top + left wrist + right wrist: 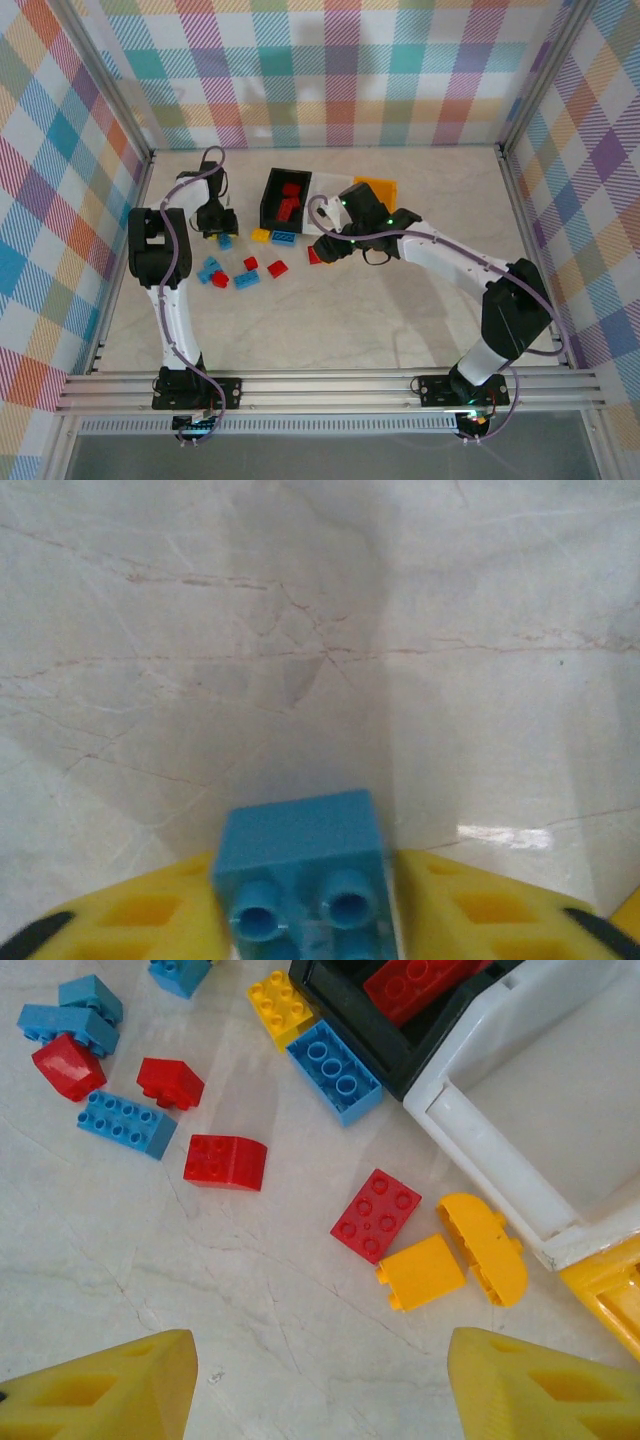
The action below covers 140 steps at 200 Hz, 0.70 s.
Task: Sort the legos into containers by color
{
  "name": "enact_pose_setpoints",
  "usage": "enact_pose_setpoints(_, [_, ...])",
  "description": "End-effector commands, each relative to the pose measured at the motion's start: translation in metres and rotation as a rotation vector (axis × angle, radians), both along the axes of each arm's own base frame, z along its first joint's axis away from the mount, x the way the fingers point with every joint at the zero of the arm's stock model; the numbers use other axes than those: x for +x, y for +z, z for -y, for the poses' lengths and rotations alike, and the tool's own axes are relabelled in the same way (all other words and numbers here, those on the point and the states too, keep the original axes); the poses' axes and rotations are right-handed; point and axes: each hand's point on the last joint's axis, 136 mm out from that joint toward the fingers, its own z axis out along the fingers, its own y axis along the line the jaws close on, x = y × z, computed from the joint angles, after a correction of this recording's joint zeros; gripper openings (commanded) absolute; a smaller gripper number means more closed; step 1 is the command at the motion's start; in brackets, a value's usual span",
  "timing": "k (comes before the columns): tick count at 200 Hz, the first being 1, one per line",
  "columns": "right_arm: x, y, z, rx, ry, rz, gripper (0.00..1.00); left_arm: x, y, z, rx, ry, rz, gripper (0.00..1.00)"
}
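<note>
Left pincer (305, 905): you have it pinching a blue brick (300, 870). Both yellow fingers (140, 920) sit flush on its sides, studs facing the wrist camera, marbled tabletop (320, 630) beyond. From above, that pincer (218, 228) sits at 9 o'clock of the black bin (283, 197), with the brick (225, 241) at its tip.

Right pincer (320, 1380): spread wide, nothing between the fingers (110, 1385), hovering above bare table. From above it (325, 250) sits at 6 o'clock of the bins.

Right wrist view, going outward from your pincer:
- 12 o'clock, nearest: flat red brick (377, 1215). Just beside it, at 1 o'clock, a yellow square brick (422, 1272) touching a yellow rounded piece (482, 1248).
- 11 o'clock: red sloped brick (226, 1162), alone.
- 10 o'clock, farther: long blue brick (127, 1125), two red bricks (170, 1083) and a blue pair (80, 1015), loosely clustered.
- 12 o'clock, far: blue eight-stud brick (335, 1070) and yellow brick (280, 1005), touching each other, against the black bin's wall (400, 1055).
- 1 o'clock, far: white bin (480, 1140) side by side with the black one. Red bricks (420, 985) lie in the black.
- 3 o'clock: corner of the yellow-orange bin (610, 1285), against the white.
</note>
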Motion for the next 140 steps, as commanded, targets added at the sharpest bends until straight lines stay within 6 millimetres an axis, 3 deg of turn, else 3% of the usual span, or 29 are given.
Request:
enact_pose_setpoints(1, [-0.001,0.016,0.004,0.041,-0.018,0.031,0.67,-0.022,0.006,0.017,-0.073,0.0,-0.07,0.37])
enact_pose_setpoints(24, [-0.001,0.017,0.004,0.042,-0.019,0.035,0.67,-0.025,0.01,0.017,-0.074,0.0,-0.069,0.3])
enact_pose_setpoints(59, [-0.001,0.03,0.005,0.066,-0.021,0.067,0.67,-0.026,0.031,0.018,-0.081,0.002,-0.04,0.29])
enact_pose_setpoints(94, [0.007,0.067,0.022,0.146,-0.113,0.144,0.69,-0.015,0.093,0.031,-0.162,0.036,0.079,0.3])
enact_pose_setpoints(120, [0.022,0.104,0.054,0.273,-0.299,0.175,0.71,0.0,0.139,0.064,-0.319,0.048,0.182,0.31])
enact_pose_setpoints(140, [0.032,0.117,0.084,0.345,-0.451,0.125,0.78,0.01,0.161,0.108,-0.424,0.007,0.224,0.31])
